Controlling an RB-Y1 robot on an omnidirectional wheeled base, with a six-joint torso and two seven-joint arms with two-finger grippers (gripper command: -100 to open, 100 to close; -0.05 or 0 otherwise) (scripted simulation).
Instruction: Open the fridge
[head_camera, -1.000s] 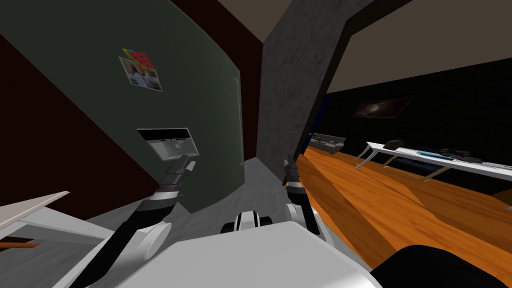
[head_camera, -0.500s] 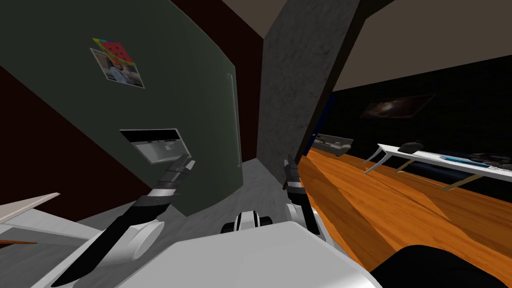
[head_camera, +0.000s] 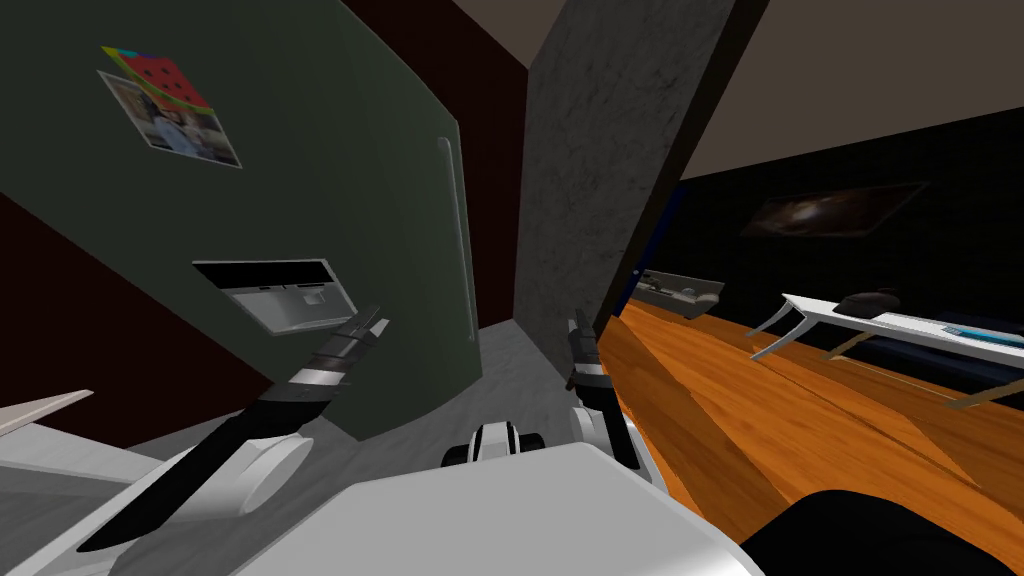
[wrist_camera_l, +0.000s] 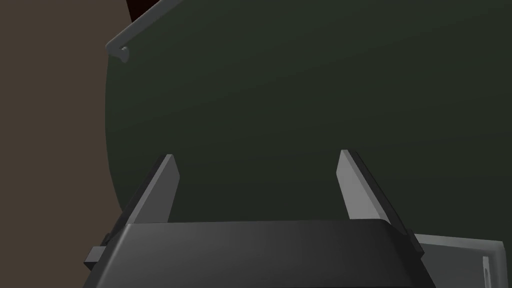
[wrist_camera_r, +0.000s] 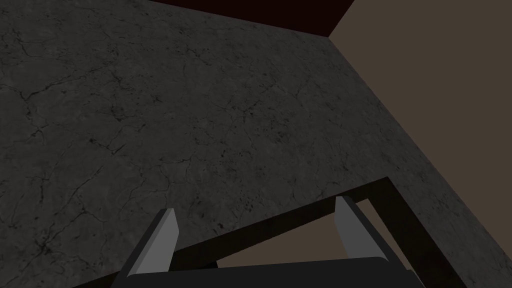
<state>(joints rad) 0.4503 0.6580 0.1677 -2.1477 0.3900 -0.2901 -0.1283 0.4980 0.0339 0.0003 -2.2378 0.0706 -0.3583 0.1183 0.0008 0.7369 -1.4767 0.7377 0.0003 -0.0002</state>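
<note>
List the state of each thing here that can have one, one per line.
fridge door: shut, as far as the head view shows
handle: ungrasped, nothing touching it
left gripper: open, empty, facing the door, off to one side of the handle
right gripper: open, empty, pointing at the grey wall

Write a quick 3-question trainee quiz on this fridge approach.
1. True or false: the left gripper is shut.
2. What is set into the fridge door just beside that gripper? A) dispenser recess B) clock C) towel rail
3. What does the right gripper face?
Key: 1 false, it is open and holds nothing. 2 A. 3 a cracked grey wall.
</note>
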